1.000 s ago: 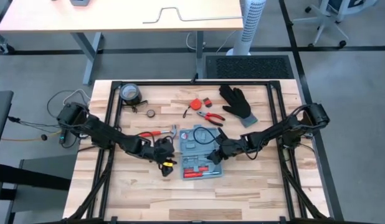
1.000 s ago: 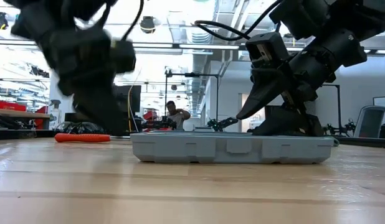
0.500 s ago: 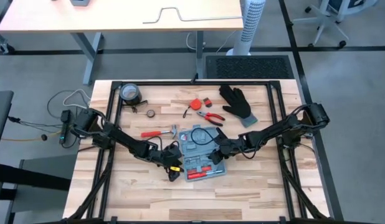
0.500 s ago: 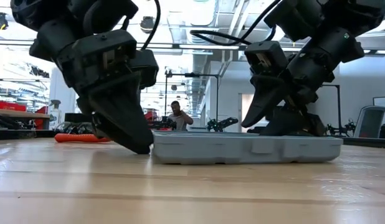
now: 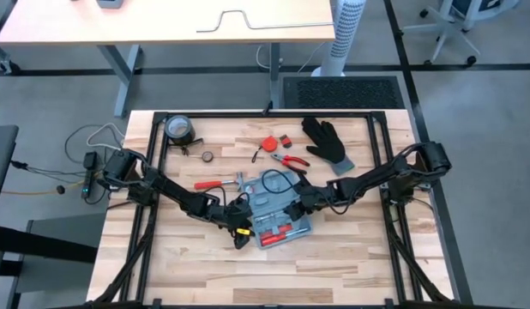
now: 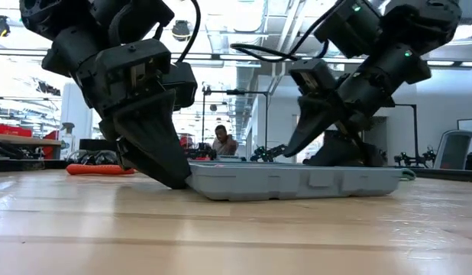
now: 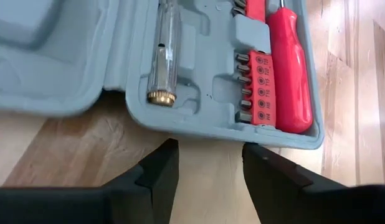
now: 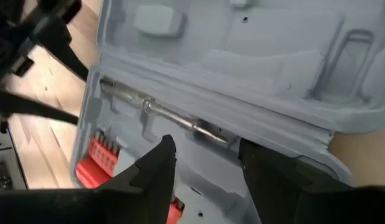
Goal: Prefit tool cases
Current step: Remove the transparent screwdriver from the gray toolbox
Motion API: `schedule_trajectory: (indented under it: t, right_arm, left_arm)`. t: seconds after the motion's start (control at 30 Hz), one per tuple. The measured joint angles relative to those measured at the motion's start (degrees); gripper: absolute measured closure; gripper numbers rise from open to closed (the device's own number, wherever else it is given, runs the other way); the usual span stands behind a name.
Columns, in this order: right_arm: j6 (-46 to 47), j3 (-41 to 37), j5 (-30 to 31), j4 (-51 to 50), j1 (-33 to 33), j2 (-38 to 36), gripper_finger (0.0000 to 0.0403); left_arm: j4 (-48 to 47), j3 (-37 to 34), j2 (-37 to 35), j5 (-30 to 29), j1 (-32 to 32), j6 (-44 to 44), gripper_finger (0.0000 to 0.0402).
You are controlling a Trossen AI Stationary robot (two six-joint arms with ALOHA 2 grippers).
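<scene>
The light-blue tool case (image 5: 278,210) lies open and flat at the table's middle. Its near half (image 7: 267,68) holds a red screwdriver, a red bit row and a clear-handled driver. Its far half (image 8: 242,43) shows bare moulded slots. My left gripper (image 5: 245,227) stands open at the case's left edge, seen low beside it in the low view (image 6: 175,177). My right gripper (image 5: 298,202) is open over the case's right part, its fingers slanting down above the rim (image 6: 293,149). I cannot tell whether it touches the case. My left gripper meets the left rim of the case's near half (image 7: 202,133) with its open fingertips (image 7: 169,148), one on each side of a stretch of that rim. The fingers slant down from the table's left. The case rests on the table.
A black glove (image 5: 327,142), red-handled pliers (image 5: 291,160) and a red tape measure (image 5: 269,143) lie beyond the case. An orange-handled tool (image 5: 215,183) lies to its far left, and a tape roll (image 5: 179,129) sits at the far left corner. Bare wood lies near the front edge.
My left gripper has come toward the table's right and down to the case's left edge. The case has slid a little toward the right and turned slightly on the table. My right gripper has shifted a little toward the far edge above it.
</scene>
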Motion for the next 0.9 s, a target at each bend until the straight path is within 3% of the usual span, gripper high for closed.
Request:
schedule_trajectory:
  t: [0.23,0.5,0.9]
  right_arm:
    - [-0.56,3.06,-0.7,1.67,-0.21,5.3,0.0214]
    - [-2.88,4.3,-6.04,0.99,-1.75,5.29,0.0214]
    - [-2.2,4.28,-8.19,4.51,-1.8,4.72,0.0214]
  left_arm:
    - [-1.0,-0.07,-0.04,0.69,0.16,0.14,0.0234]
    - [-2.53,0.0,-0.04,1.09,0.16,-0.07,0.0234]
    - [-2.73,-0.02,0.02,1.09,0.29,0.65,0.0234]
